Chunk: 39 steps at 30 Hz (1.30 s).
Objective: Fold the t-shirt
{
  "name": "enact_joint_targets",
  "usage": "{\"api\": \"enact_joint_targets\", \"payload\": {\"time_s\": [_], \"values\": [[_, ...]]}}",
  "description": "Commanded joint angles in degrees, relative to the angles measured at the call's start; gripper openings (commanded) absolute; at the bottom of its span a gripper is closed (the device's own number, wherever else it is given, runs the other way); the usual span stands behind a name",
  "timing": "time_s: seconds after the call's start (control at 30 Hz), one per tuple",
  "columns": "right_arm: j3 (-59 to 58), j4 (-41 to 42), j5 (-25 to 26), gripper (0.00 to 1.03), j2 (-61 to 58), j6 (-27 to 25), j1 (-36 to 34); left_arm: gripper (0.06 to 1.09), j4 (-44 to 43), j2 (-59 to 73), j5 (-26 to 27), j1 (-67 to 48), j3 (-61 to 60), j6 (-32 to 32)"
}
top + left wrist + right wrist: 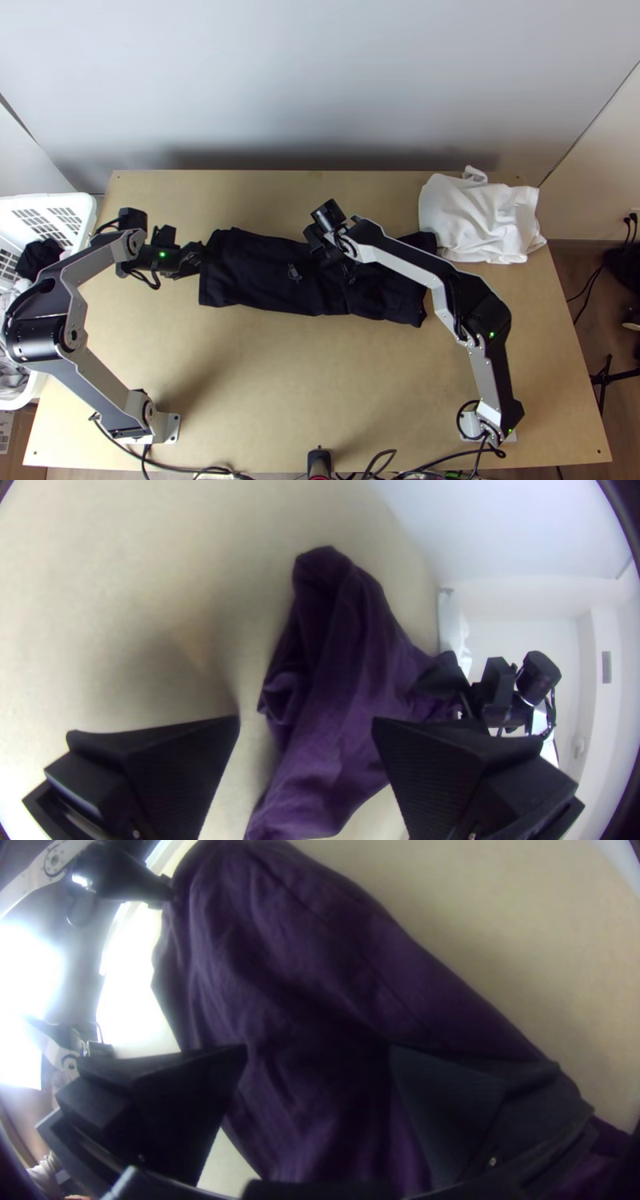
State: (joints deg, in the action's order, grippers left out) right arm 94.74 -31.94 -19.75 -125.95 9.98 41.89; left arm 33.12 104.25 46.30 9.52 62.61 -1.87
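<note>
A dark t-shirt (264, 272) lies as a long folded strip across the middle of the table, its surface creased. At its left end is my left gripper (192, 258). The left wrist view shows that left gripper (305, 740) open, with the dark cloth (333, 720) beyond and between its fingers. My right gripper (324, 244) is over the strip's middle, near the far edge. In the right wrist view, the right gripper (319, 1067) stands wide open above the purple-looking cloth (300, 987). How many layers the strip has, I cannot tell.
A bunched white cloth (480, 218) lies at the table's far right corner. At the left edge stands a white basket (60, 204) with dark and light cloths in it. Bare wood (304, 384) stretches along the near side between the two arms.
</note>
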Motion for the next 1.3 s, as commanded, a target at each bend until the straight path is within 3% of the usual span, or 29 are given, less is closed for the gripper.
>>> {"api": "enact_joint_targets", "payload": {"time_s": [0.0, 0.2, 0.27, 0.33, 0.4, 0.47, 0.5, 0.83, 1.07, 1.27], "values": [[0.0, -0.1, 0.0, 0.98, 0.1, 0.0, 0.1, 1.03, -1.0, 1.4, -3.8, -3.7, -1.1, 2.1], [0.1, -0.1, 0.0, 0.98, 0.0, 0.0, 0.1, 1.01, -3.7, 3.6, -3.4, -7.8, 0.8, -1.1], [0.0, -0.1, 0.0, 0.98, 0.0, 0.0, 0.1, 0.87, -4.9, 3.7, -2.8, -8.6, 1.3, -2.5], [0.0, -0.1, 0.0, 0.98, 0.0, 0.0, 0.1, 0.62, -7.0, 3.3, -2.3, -9.3, 1.6, -5.0], [0.0, -0.1, 0.0, 0.98, 0.0, 0.0, 0.1, 0.47, -10.4, 3.2, -1.9, -9.5, 1.6, -8.4], [0.0, -0.1, 0.0, 0.98, 0.0, 0.0, 0.1, 0.15, -11.9, 3.1, -1.6, -9.3, 1.6, -11.1], [0.0, -0.1, 0.0, 0.98, 0.0, 0.0, 0.0, 0.09, -12.6, 3.1, -1.6, -9.0, 1.5, -13.2], [0.0, 0.0, 0.0, 0.98, 0.1, 0.2, -0.1, 0.09, -11.9, -6.2, -1.2, -8.5, 1.7, -16.6], [0.0, 0.4, 0.0, 0.98, 0.4, 0.3, -0.2, 0.09, -11.3, -13.9, 2.2, -8.7, 4.7, -20.9], [-2.6, 4.2, 1.0, 0.98, 8.5, 0.0, -1.6, 0.09, -11.9, -14.8, 3.8, -9.3, 4.4, -24.1]]}}
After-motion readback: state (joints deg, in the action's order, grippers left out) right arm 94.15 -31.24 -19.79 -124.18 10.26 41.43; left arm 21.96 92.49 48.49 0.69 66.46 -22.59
